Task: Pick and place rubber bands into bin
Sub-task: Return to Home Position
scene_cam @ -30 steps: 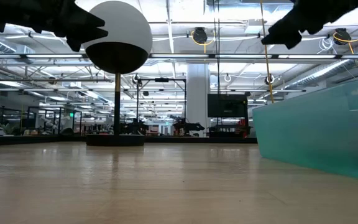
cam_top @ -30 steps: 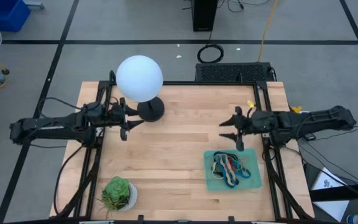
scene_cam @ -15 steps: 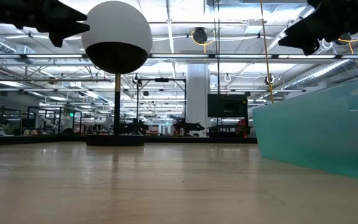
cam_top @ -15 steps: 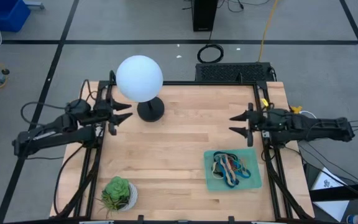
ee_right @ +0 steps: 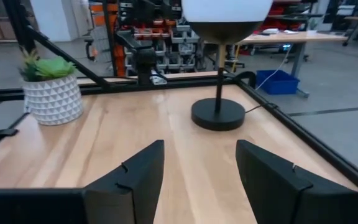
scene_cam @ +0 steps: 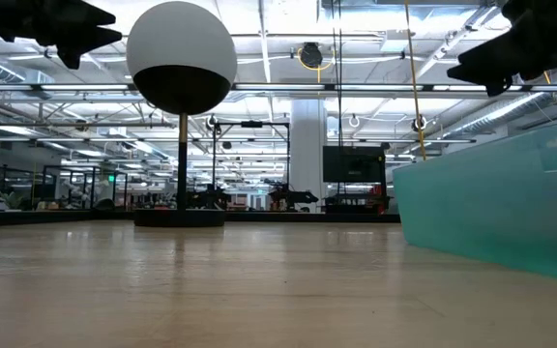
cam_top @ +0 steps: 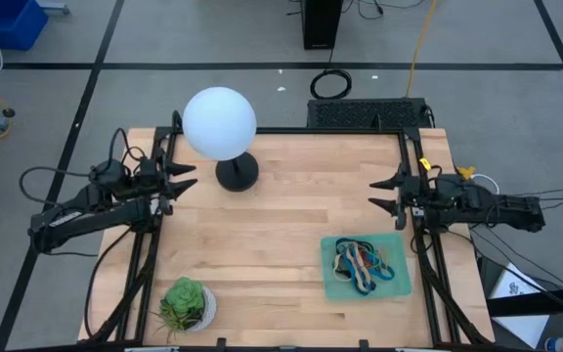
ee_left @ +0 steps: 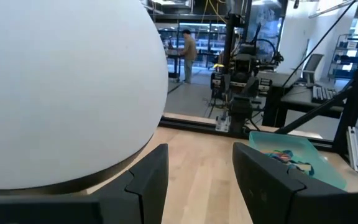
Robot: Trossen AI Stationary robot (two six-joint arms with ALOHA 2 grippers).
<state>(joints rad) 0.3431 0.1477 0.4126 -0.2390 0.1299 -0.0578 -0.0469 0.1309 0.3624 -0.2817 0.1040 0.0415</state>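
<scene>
well, bin holds tangled rubber bands, nr table's right edge.

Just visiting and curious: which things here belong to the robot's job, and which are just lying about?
Job: rubber bands, heaped in the green bin; left pincer and right pincer, both open and empty.
Lying about: globe lamp; potted succulent.

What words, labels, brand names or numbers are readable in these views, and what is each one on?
None can be read.
The bin, the lamp and the plant pot show no print.
Anything printed in the room behind the table is too small or blurred to read.
</scene>
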